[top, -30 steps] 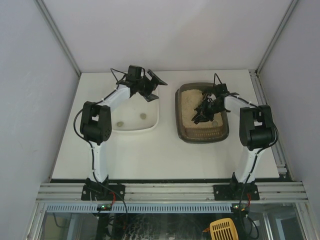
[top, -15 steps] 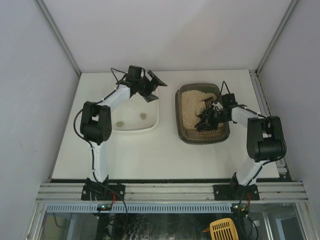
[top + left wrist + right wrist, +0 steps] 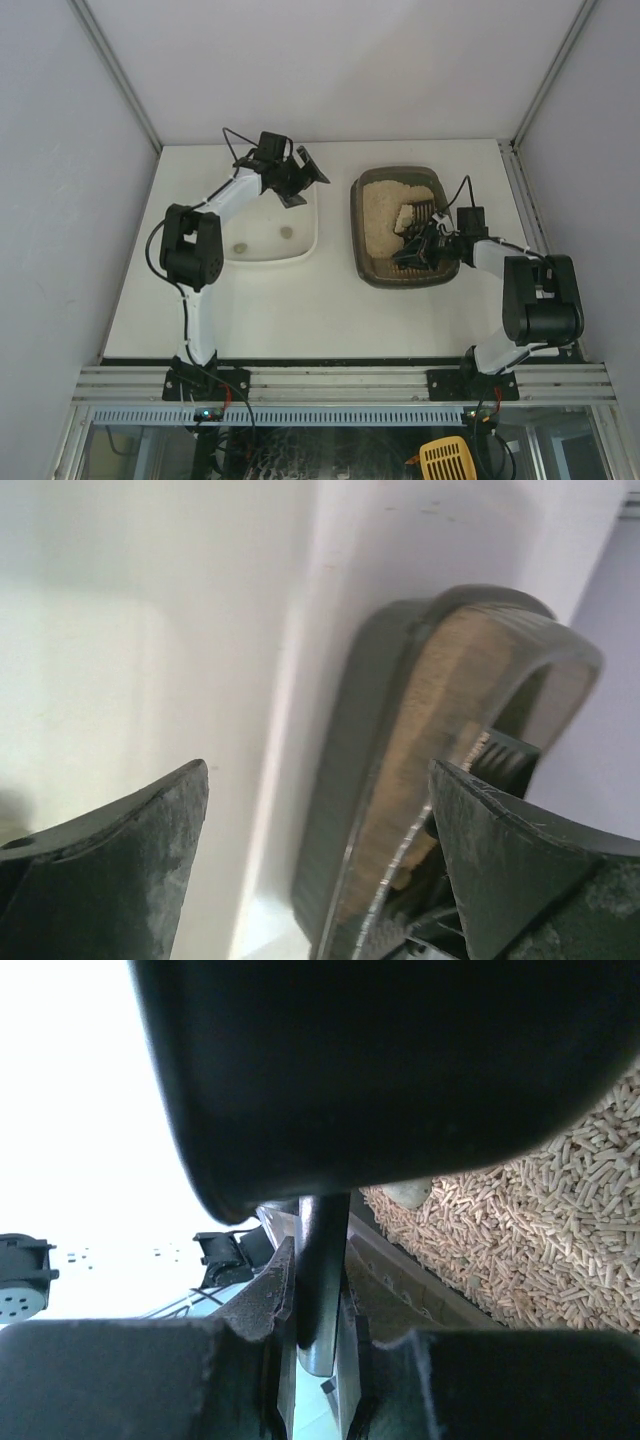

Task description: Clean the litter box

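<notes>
Litter box (image 3: 357, 225) sat right of centre on the table (image 3: 250, 310), cleaning seemingly midway: two clumps (image 3: 287, 232) lay in the white tub (image 3: 270, 258). Right tool (image 3: 425, 250) was clamped on a scoop handle (image 3: 322, 1280) inside the box; left tool (image 3: 300, 176) gaped above the tub.

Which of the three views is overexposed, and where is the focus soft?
Right wrist view: the upper left is burnt out to white, right fingers on the scoop are dark and blurred, yet the litter is sharp. Left wrist view: left fingers are blurred and the litter box is soft. Top view: even light, no glare.
</notes>
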